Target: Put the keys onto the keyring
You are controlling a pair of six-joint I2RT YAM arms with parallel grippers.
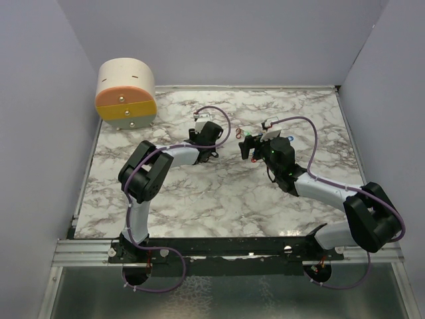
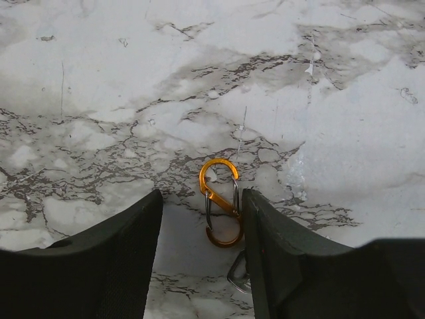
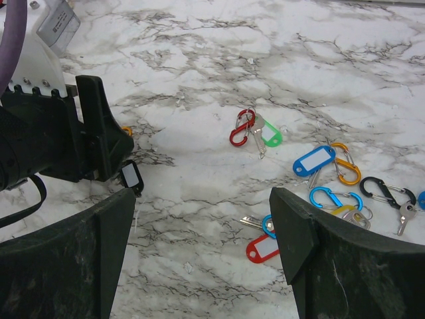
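The keys lie loose on the marble table (image 1: 199, 199), gathered in a small scatter beyond the right arm. In the right wrist view the green key (image 3: 270, 138) lies against a red clip (image 3: 242, 127), the two touching near the middle of the picture. To their right, the blue key (image 3: 314, 161) lies just beside a second orange clip (image 3: 347, 163). Nearer the camera the red key (image 3: 263, 248) lies flat, touching a blue ring (partly hidden by the finger in front of it). A blue clip (image 3: 334, 197) and a black clip (image 3: 387, 191) lie close by toward the right edge, with a small metal key beside the black one.

The orange clip (image 2: 220, 203) lies apart from that scatter, flat on the table between the fingers of the left pincer (image 2: 202, 199). This pincer is open, with one finger on each side of the clip. The finger on the view's right (image 2: 279, 259) is at the clip's edge, while the other is clear of it, so nothing is clamped. A bit of silver ring (image 2: 238, 276) shows under that right-hand finger.

The right pincer (image 3: 202, 199) stands wide open and holds nothing, with the scatter of keys ahead of it.

At the table's far left corner sits a round cream and orange container (image 1: 126, 93).
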